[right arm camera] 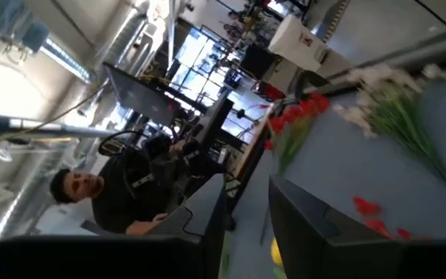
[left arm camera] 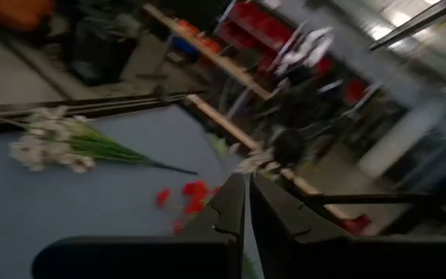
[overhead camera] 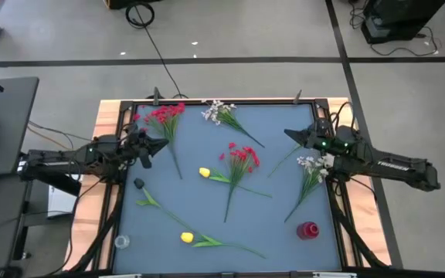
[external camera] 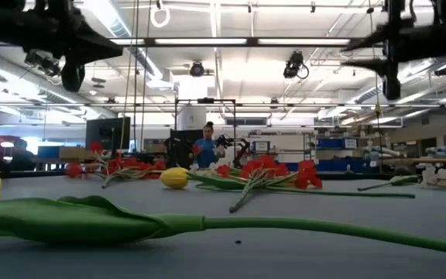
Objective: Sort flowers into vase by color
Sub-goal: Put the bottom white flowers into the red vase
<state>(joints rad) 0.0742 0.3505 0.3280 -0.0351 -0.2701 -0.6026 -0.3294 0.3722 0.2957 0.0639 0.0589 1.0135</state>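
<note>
Flowers lying flat, scattered across the desk

Red clusters [overhead camera: 164,116] and [overhead camera: 242,157] are resting far left and centre; white sprays [overhead camera: 219,113], [overhead camera: 312,166] far and right; yellow tulips [overhead camera: 205,173], [overhead camera: 187,238] centre and near.

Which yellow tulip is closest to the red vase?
The yellow tulip at the near edge of the table; the other yellow tulip lies mid-table, farther from the red vase.
</note>
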